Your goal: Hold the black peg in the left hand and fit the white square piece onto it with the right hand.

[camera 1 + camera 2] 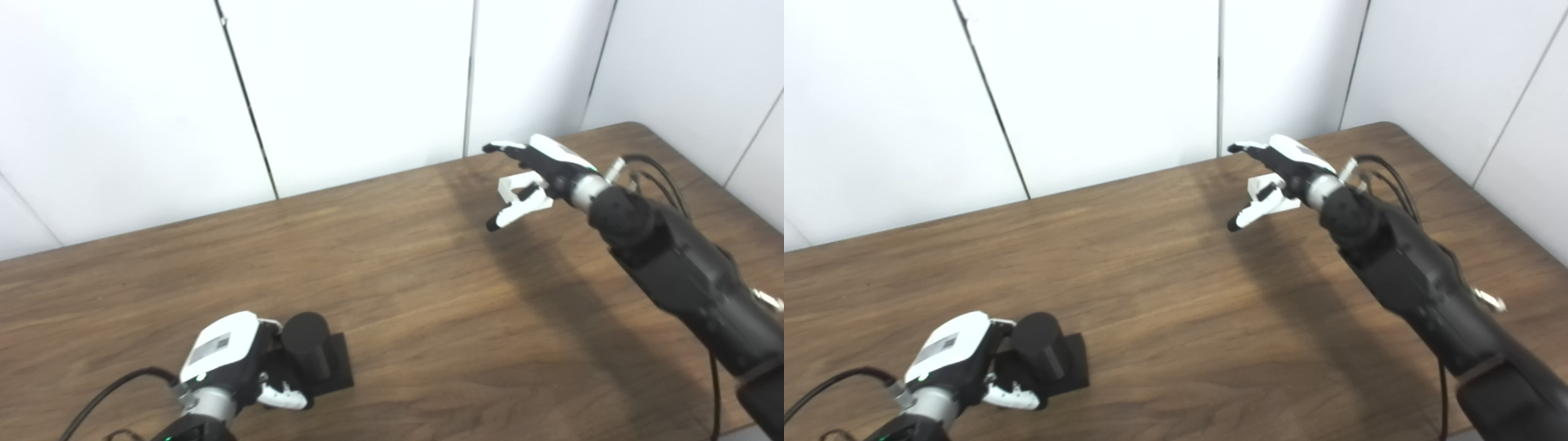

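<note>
Black and cylindrical, the peg [308,346] on its square base is gripped by the left hand [236,361]. White square piece [513,185] lies unheld beneath the right hand [539,174], fingers partly spread. Its hole should be squared over the peg; bare wooden table [429,306] lies between, the far edge close behind.
</note>
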